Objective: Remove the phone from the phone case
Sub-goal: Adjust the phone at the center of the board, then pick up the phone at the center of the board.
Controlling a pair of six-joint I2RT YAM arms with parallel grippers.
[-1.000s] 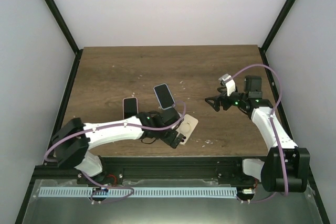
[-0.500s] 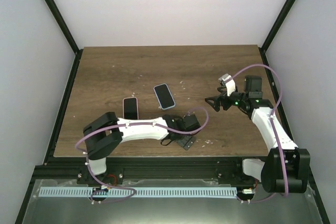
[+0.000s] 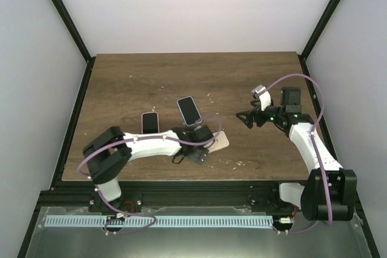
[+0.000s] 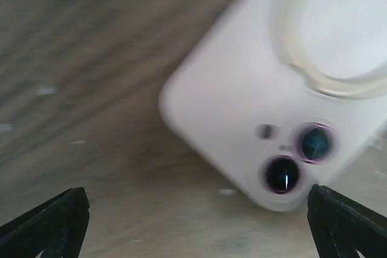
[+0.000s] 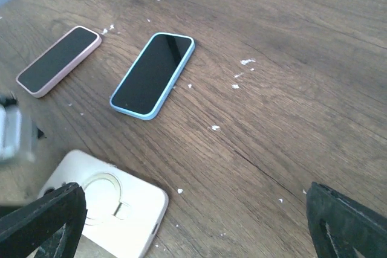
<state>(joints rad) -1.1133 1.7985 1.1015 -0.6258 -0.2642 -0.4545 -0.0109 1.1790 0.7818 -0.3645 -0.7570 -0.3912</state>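
Observation:
A white phone case (image 3: pixel 220 142) with a ring holder lies back up near the table's front, and the phone's camera lenses (image 4: pixel 283 174) show through its corner cutout. In the right wrist view the same white case (image 5: pixel 103 209) sits at the lower left. My left gripper (image 3: pixel 195 152) hovers low at the case's camera corner. It is open with nothing between its fingertips (image 4: pixel 57 219), and its wrist view is blurred. My right gripper (image 3: pixel 243 116) stands open over bare wood to the right, well apart from the case.
A phone in a pink case (image 3: pixel 149 122) and a phone in a blue case (image 3: pixel 189 110) lie screen up behind the left gripper. Small white crumbs (image 5: pixel 247 61) dot the wooden table (image 3: pixel 181 77). Walls close in both sides.
My left arm swung right over the white case, then back left, so part of the case shows again. The right arm has not moved.

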